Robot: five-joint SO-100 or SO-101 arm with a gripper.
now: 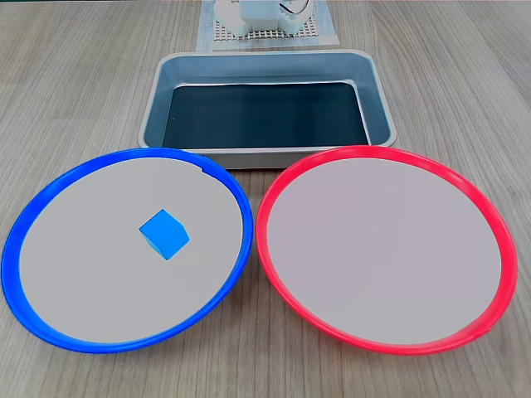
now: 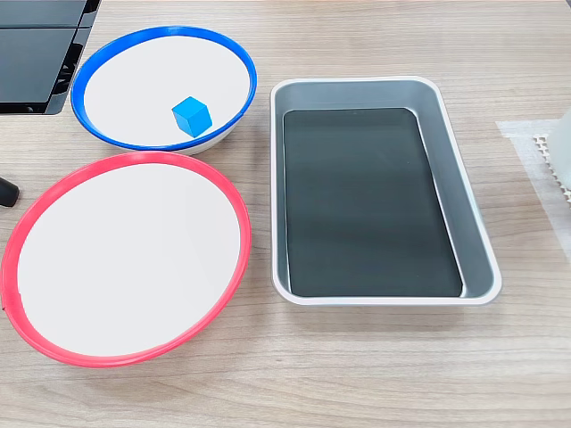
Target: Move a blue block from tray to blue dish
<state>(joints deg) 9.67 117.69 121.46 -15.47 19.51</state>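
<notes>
Fingers of mine: how wide they stand, or whether they hold anything, I cannot tell from either fixed view. Nearest in a fixed view lie two large round flat dishes side by side on the wood-grain table [image 1: 75, 99]: one blue-rimmed dish with a pale grey centre [image 1: 50, 197] at left, one red-rimmed dish of the same size [image 1: 498, 240] at right, their rims nearly touching. One small bright-blue cube [image 1: 164, 234] rests on the blue-rimmed dish's floor, a little off centre. Beyond both sits one rectangular silver metal tray with a black inner floor [image 1: 158, 99], with no block on that floor. Farthest, my white base [image 1: 257, 15] stands on a perforated mat [image 1: 319, 35].
</notes>
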